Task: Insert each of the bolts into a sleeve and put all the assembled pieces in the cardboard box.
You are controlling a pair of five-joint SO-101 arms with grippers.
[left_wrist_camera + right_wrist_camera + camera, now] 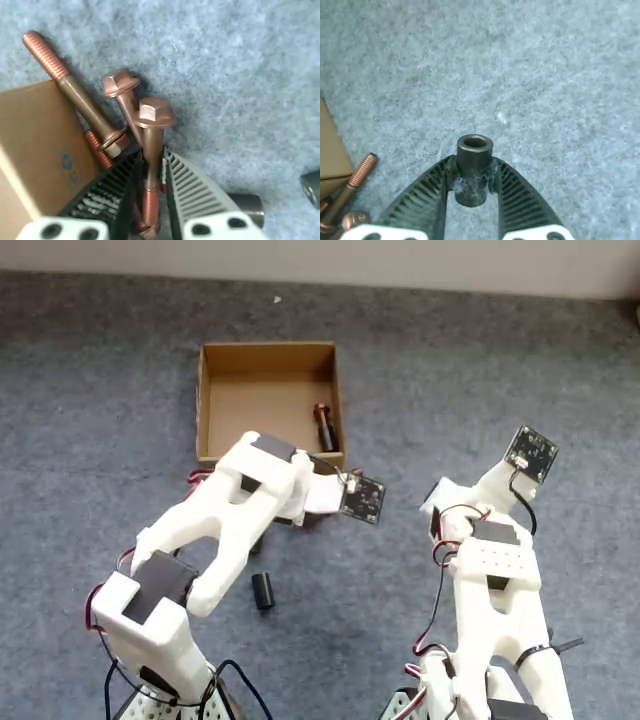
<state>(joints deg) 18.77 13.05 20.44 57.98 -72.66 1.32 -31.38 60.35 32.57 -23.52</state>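
**Box** (255, 405), far, left of centre: open cardboard on grey carpet (90, 370). One piece (324, 427), copper at its far end and dark along its body, lies inside against the right wall.

**Left arm** (225, 530): runs from the near left edge up to the box's near right corner.

**Left gripper** (151, 155): jaws clamped on the shank of a bolt (155, 113), whose hex head points away from the wrist. Just beside it, loose bolts (80, 97) lie crossed on the carpet against the outside of the box wall.

**Loose sleeve** (262, 591): dark and short, on the carpet just right of the left arm, nearer than the box and apart from it.

**Right arm** (495, 570): near right, well apart from the box.

**Right gripper** (473, 166): jaws closed on a sleeve (475, 147), whose open bore faces away from the wrist. Whether it touches the carpet cannot be told.
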